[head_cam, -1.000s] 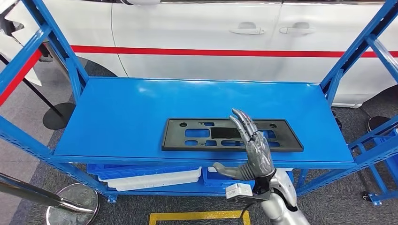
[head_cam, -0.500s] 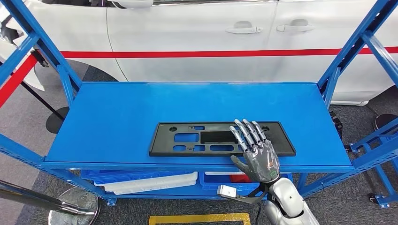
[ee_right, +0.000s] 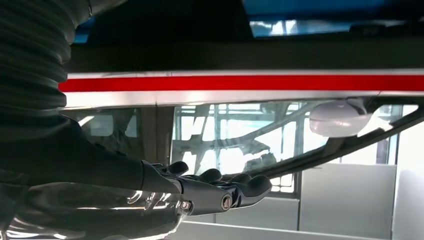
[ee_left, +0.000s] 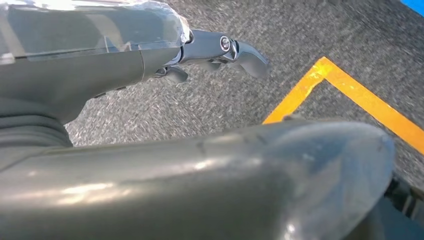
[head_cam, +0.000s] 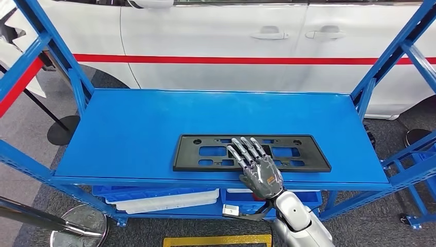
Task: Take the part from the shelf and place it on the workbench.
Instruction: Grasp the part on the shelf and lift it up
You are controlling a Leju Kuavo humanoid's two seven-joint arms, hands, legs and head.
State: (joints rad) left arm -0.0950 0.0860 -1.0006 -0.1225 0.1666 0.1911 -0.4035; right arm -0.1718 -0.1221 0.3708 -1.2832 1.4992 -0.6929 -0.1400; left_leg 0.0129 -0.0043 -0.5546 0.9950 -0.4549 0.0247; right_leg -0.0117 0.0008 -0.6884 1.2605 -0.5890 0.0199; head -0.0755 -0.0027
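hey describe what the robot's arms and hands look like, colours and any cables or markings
The right arm is glossy silver with rounded shells. The right hand is dark grey metal with lighter silver segmented fingers; a small white tagged box on a rigid dark bracket sticks out beside the wrist. The left hand has a dark grey body and glossy plastic cover.

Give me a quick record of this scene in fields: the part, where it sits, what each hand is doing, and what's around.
part: flat black plastic panel with cut-outs, lying flat
location: top level of the blue shelf, near its front edge
right hand: fingers spread, extended over the panel's middle from the front; contact cannot be told, no grip
left hand: hanging over grey carpet beside yellow floor tape, holding nothing
lower shelf: blue and white trays
background: white car with a red stripe
task state: part not yet lifted
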